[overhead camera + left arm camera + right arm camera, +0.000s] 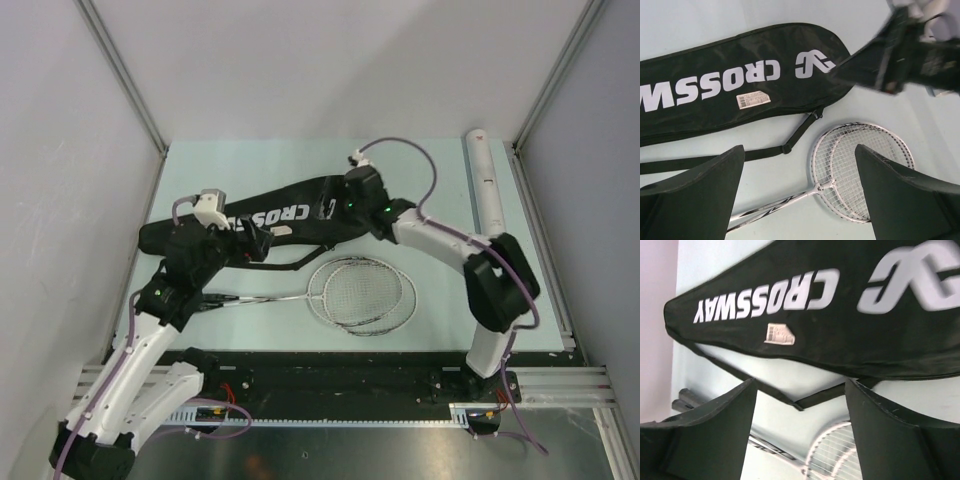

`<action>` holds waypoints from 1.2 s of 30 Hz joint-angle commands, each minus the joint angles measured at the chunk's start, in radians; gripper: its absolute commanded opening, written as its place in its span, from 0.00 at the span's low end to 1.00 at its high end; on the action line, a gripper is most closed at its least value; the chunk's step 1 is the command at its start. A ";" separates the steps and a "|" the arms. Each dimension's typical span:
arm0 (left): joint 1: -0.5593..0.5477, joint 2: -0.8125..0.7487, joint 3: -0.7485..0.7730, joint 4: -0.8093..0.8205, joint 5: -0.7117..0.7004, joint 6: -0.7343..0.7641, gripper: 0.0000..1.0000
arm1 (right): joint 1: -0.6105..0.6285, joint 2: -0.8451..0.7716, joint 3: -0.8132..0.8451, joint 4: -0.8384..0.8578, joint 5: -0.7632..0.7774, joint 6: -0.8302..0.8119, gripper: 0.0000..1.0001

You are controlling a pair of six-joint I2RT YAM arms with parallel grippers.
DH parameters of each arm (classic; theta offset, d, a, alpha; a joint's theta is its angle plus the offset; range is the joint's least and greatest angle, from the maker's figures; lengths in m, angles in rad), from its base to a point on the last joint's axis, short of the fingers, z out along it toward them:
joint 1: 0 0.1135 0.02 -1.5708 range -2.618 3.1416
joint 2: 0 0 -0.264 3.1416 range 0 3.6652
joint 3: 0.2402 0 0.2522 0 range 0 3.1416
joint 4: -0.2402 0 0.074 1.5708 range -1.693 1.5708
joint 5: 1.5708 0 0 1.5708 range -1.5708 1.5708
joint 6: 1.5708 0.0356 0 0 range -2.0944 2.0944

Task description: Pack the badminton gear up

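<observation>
One long racket bag point(290, 212) lies across mid-frame, probably soft and floppy; pinch its edge. Two rackets point(362, 293) below it seem light, strings delicate; take the shafts. Left gripper point(255, 240) and right gripper point(335, 207) jaws stand wide, holding nothing.

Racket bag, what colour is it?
The bag is black with white letters, best seen from the right wrist.

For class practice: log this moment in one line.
long black CROSSWAY racket bag flat; two silver-white rackets outside it; left gripper open; right gripper open
</observation>
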 commanded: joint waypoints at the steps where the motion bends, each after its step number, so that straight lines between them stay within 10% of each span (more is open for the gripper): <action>1: 0.004 -0.035 -0.026 0.005 0.094 0.030 0.95 | 0.064 0.110 -0.011 0.179 -0.017 0.297 0.71; 3: 0.004 -0.024 -0.017 -0.009 0.124 0.049 0.92 | 0.069 0.147 -0.013 0.159 -0.008 0.347 0.58; 27: 0.004 0.067 -0.047 -0.006 0.157 0.066 0.83 | 0.152 0.282 -0.107 0.067 0.123 0.587 0.59; 36: -0.014 0.301 0.011 -0.009 0.104 0.185 0.75 | 0.152 0.271 -0.105 0.009 0.235 0.647 0.44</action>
